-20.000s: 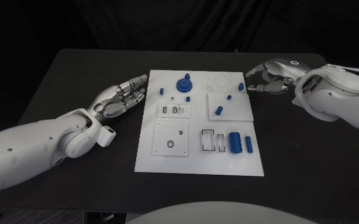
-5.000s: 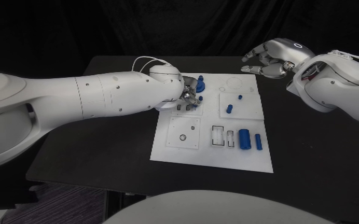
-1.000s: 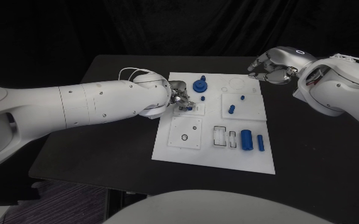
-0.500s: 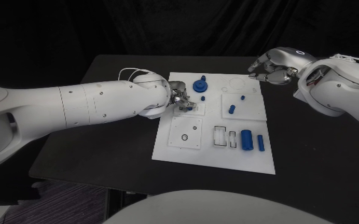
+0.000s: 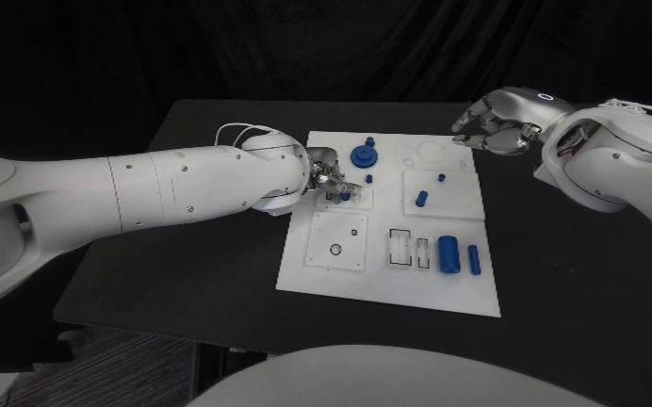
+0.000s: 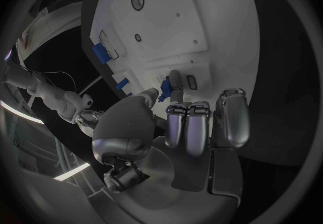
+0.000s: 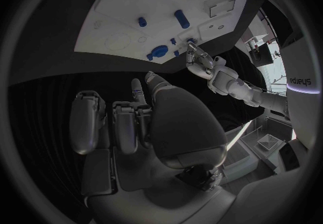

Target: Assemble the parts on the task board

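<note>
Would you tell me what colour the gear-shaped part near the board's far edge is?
Blue. The gear-shaped part shows best in the head view, on the white task board.

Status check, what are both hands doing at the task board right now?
Left hand pinching small blue part over task board. Right hand curled, holding nothing, beside board's far corner. Nothing in the way.

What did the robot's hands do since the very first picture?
The left hand left its place beside the task board, reached over the board and now pinches a small blue part above a slot plate. The right hand stayed by the board's far right corner, fingers curled in. The big blue cylinder stayed put.
</note>
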Robot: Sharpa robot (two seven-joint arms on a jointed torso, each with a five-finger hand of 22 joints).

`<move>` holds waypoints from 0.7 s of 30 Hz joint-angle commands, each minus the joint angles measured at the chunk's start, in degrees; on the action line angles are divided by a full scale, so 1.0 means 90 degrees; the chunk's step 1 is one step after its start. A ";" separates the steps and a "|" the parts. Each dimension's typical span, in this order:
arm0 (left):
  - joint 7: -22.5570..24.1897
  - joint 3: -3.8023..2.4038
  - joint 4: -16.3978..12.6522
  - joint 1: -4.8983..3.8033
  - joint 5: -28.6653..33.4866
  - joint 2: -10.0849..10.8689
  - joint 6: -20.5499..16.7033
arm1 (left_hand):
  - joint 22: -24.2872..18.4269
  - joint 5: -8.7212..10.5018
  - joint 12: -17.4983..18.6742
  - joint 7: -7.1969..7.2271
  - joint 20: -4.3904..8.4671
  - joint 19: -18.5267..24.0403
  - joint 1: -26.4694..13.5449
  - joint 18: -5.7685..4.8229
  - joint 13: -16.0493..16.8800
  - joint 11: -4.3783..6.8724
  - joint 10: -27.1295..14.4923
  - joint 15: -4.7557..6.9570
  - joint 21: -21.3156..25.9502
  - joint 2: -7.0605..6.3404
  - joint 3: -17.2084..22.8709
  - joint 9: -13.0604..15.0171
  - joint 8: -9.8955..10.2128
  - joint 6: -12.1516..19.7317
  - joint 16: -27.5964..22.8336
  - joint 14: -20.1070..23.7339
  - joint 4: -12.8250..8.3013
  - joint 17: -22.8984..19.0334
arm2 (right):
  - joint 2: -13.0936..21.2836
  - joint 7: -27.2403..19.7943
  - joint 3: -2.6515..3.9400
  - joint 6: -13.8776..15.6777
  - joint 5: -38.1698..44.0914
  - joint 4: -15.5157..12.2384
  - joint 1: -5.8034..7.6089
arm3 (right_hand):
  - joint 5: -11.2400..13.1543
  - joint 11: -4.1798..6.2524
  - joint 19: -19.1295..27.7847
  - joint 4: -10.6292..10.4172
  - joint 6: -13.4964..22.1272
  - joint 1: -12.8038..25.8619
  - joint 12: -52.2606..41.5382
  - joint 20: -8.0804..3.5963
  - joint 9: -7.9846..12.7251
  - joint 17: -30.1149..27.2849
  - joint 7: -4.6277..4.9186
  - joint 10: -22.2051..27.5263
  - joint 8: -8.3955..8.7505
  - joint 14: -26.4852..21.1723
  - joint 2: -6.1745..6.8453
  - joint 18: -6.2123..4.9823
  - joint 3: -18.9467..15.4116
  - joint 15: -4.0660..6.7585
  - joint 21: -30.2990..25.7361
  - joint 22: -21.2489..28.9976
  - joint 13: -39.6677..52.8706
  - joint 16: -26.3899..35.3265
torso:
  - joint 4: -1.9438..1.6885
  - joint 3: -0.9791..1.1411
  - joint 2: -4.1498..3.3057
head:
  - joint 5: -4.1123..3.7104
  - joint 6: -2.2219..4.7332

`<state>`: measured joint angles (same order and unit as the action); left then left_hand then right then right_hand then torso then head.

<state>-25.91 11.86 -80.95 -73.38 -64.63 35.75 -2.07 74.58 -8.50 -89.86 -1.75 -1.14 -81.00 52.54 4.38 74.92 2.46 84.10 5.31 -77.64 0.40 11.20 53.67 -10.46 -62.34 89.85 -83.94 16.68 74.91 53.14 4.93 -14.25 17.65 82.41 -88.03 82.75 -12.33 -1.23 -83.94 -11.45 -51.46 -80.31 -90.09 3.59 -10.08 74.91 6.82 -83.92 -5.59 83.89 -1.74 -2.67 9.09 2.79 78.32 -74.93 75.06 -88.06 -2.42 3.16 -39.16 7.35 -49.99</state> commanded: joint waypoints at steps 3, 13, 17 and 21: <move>0.0088 0.0034 0.0030 0.0064 0.0035 -0.0017 0.0095 | 0.0020 0.0192 -0.0016 -0.0039 -0.0036 0.0023 -0.0297 -0.0011 0.1675 -0.0056 0.0655 -0.0038 0.0048 0.0109 -0.0323 0.0075 0.0043 -0.0005 0.0016 -0.0673 0.0006 0.1676 | 0.0007 0.0129 0.0005 -0.0075 0.0011 0.0001 -0.0019 | -0.0022 -0.0032 -0.0061 0.0040 -0.0049 -0.0052 0.0010 0.0042 0.0010 0.1465 0.0017 -0.0676 0.0029 0.0605 0.0020 -0.0017 0.0005 -0.0055 -0.0035 -0.1256 0.1660 0.0031 | 0.0000 -0.0001 -0.0001 | 0.0011 -0.0001; 0.0138 0.0034 0.0059 0.0076 0.0035 -0.0028 0.0077 | 0.0019 0.0281 -0.0016 -0.0045 -0.0038 0.0028 -0.0395 -0.0008 0.1675 -0.0061 0.0655 -0.0041 0.0065 0.0173 -0.0463 0.0105 0.0059 0.0009 0.0016 -0.0673 0.0004 0.1676 | 0.0006 0.0155 0.0005 -0.0117 0.0011 0.0003 -0.0022 | -0.0047 -0.0033 -0.0057 0.0046 -0.0062 -0.0048 0.0010 0.0043 0.0010 0.1459 0.0015 -0.0676 0.0032 0.0603 0.0011 -0.0019 0.0019 -0.0056 -0.0045 -0.1253 0.1660 0.0038 | 0.0002 0.0001 0.0000 | 0.0012 -0.0001; 0.0157 0.0034 0.0069 0.0081 0.0035 -0.0032 0.0057 | 0.0029 0.0249 -0.0016 -0.0041 -0.0040 0.0024 -0.0375 -0.0010 0.1675 -0.0060 0.0655 -0.0042 0.0062 0.0214 -0.0480 0.0138 0.0044 -0.0001 0.0016 -0.0673 -0.0008 0.1676 | 0.0008 0.0162 0.0005 -0.0131 0.0011 0.0004 -0.0023 | -0.0112 -0.0035 -0.0057 0.0064 -0.0073 -0.0051 0.0010 0.0044 0.0013 0.1462 0.0017 -0.0676 0.0042 0.0604 0.0002 -0.0020 0.0044 -0.0057 -0.0051 -0.1252 0.1660 0.0035 | 0.0001 0.0001 0.0000 | 0.0011 -0.0001; 0.0184 0.0034 0.0074 0.0085 0.0035 -0.0033 0.0025 | 0.0064 0.0207 -0.0016 -0.0017 -0.0027 0.0015 -0.0278 -0.0008 0.1675 -0.0047 0.0655 -0.0032 0.0078 0.0345 -0.0716 0.0773 -0.0287 0.0186 0.0016 -0.0673 -0.0006 0.1676 | 0.0009 0.0167 0.0005 -0.0139 0.0011 0.0007 -0.0023 | -0.0175 -0.0037 -0.0054 0.0067 -0.0079 -0.0037 0.0010 0.0045 0.0018 0.1457 0.0020 -0.0676 0.0055 0.0603 -0.0009 -0.0022 0.0065 -0.0060 -0.0061 -0.1250 0.1660 0.0041 | 0.0000 0.0001 -0.0001 | 0.0008 -0.0001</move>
<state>-24.61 11.83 -80.36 -73.17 -64.63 35.63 -2.38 74.95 -6.41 -89.85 -1.92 -1.27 -80.87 49.98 4.38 74.92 2.27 83.91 5.31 -77.12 3.03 5.10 59.83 -12.56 -61.31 89.85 -83.94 16.59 74.91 53.15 5.34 -14.25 16.91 82.40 -87.98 82.70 -13.54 -1.23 -83.94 -10.98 -51.67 -80.30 -90.14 3.59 -9.97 74.91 7.02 -83.92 -5.32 84.05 -1.73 -2.67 9.57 2.64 78.09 -74.92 75.09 -88.06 -2.41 3.16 -39.16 7.42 -49.99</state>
